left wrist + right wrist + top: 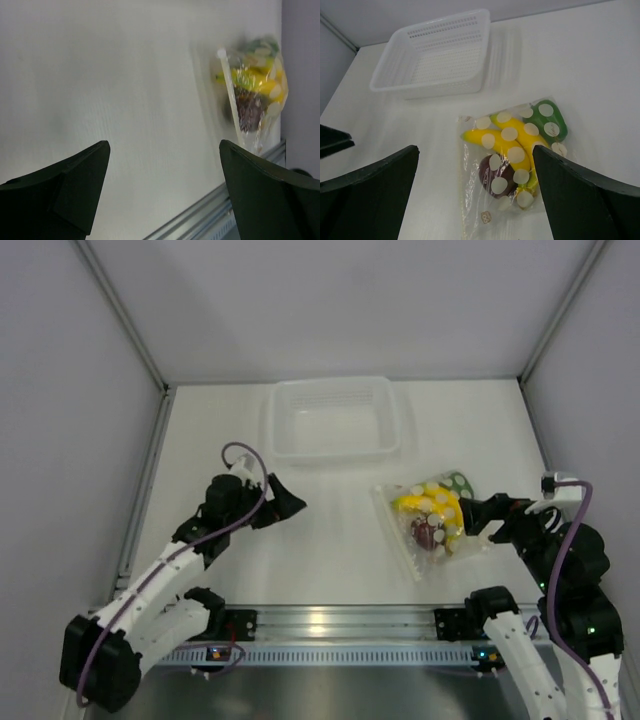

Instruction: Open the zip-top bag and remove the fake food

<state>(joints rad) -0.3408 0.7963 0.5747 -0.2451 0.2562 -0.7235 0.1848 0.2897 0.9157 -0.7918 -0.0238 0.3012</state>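
Note:
The zip-top bag (pixel 430 520) lies flat on the white table at the right, clear with white dots. Through it the fake food shows: a yellow banana bunch (pixel 505 145), a dark red round fruit (pixel 497 175) and a green piece (pixel 547 120). My right gripper (pixel 475 515) hovers open just right of the bag; in its wrist view the bag (pixel 470 200) lies below and between the spread fingers (pixel 385 185). My left gripper (pixel 285 502) is open and holds nothing, well left of the bag. From the left wrist, the bag (pixel 252 90) sits far off beyond the right finger.
A translucent white perforated tray (pixel 333 452) stands at the back centre, behind the bag. Grey walls close in the table on three sides. An aluminium rail (pixel 340 620) runs along the near edge between the arm bases.

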